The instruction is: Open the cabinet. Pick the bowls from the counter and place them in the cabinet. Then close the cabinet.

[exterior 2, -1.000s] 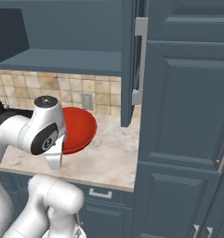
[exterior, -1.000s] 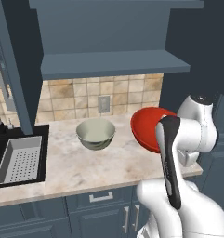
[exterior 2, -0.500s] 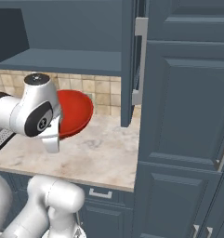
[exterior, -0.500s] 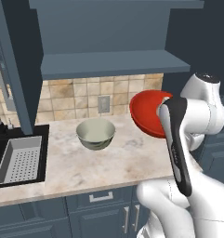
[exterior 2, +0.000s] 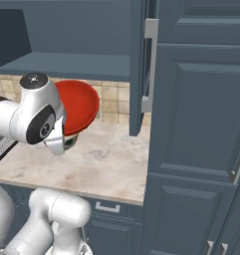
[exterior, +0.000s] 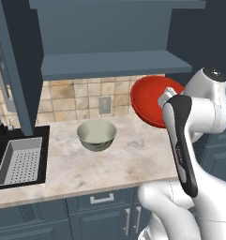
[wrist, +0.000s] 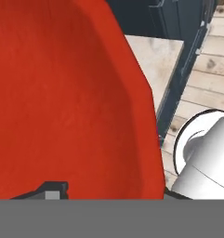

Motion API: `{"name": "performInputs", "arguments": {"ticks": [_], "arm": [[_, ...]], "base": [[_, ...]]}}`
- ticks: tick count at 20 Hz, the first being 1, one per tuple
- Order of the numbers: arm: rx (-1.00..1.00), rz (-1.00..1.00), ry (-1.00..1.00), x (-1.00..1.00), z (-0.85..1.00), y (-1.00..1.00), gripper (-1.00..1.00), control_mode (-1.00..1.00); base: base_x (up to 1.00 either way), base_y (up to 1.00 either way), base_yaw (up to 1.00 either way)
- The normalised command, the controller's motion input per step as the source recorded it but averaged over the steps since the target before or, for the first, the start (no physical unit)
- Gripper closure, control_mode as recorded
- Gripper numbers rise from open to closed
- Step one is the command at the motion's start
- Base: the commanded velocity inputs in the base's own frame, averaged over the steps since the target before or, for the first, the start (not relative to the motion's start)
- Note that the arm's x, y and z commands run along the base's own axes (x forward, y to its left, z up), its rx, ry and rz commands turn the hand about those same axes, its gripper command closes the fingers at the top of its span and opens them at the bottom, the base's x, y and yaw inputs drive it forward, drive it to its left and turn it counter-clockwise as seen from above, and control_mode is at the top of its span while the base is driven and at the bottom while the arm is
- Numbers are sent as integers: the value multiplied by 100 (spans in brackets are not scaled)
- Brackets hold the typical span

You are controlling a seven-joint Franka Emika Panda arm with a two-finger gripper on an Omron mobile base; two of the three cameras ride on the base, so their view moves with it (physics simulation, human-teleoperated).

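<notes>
- Left base view: red bowl glossy, shallow, tipped nearly on edge with its hollow facing the camera, lifted off the counter at backsplash height, just under the shelf of the open cabinet.
- Arm's white wrist covers the bowl's right rim; claw itself is hidden there, grip point can't be made out.
- Cream bowl deeper, pale greenish-white inside, upright on the counter left of the red one, well apart from it, right of the black sink.
- Right base view: red bowl pokes out from behind the white arm, rim tilted toward the right, above the beige marbled counter.
- Cabinet door stands open edge-on with its long silver bar handle; inner shelf bare, above the bowl.
- Hand view: red bowl seen very close, smooth shiny surface, curved rim running down the right side.
- One dark fingertip of the claw sits against the bowl at the bottom edge; claw is partly closed, holding the red bowl by its rim.
- Counter corner and wood floor show past the rim.
</notes>
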Motion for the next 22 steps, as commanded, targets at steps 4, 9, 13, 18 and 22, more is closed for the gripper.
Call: {"name": "performInputs", "arguments": {"ticks": [4,9,13,18,22], "arm": [[1,1,-6,46,31,0,100,-100],[2,2,-6,40,33,0,100,-100],[2,2,-2,52,32,0,100,-100],[0,3,0,43,29,0,100,-100],[0,0,-12,42,40,0,100,-100]], "base": [[0,0,0],[0,0,0],[0,0,0],[0,0,0],[0,0,0]]}}
